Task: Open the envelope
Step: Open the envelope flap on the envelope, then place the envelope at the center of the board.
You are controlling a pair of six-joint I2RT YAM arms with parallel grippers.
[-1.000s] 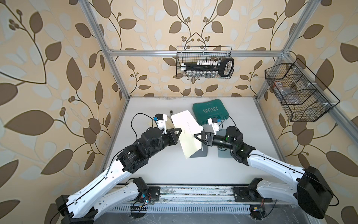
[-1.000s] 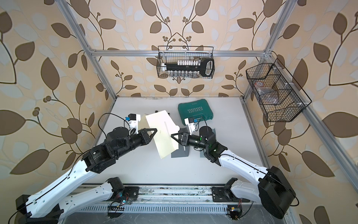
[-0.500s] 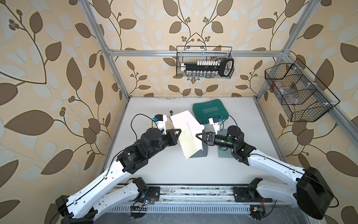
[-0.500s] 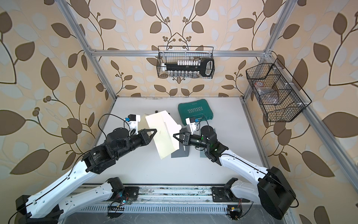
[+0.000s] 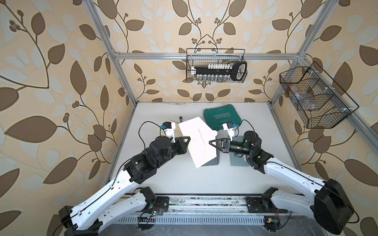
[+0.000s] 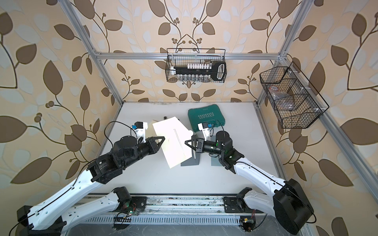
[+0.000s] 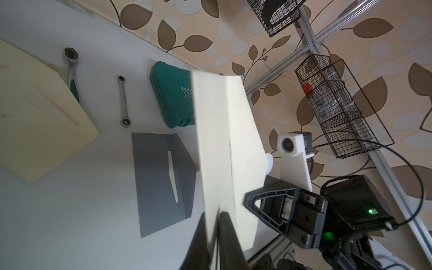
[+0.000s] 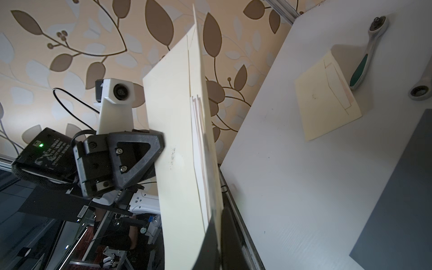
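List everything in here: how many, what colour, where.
held envelope: 1, cream, lifted off the table between both grippers
spare envelope: 1, cream, flat on the table
grey envelope: 1, dark grey, flat on the table
flat sheet: 1, grey-blue, under the right arm
tool case: 1, green, back of the table
ratchet: 1, steel with green handle, beside the spare envelope
spanner: 1, steel, between ratchet and tool case
wire baskets: 2, black, back and right walls
table: 1, white
left gripper: 1, black, closed on the held envelope
right gripper: 1, black, closed on its other side
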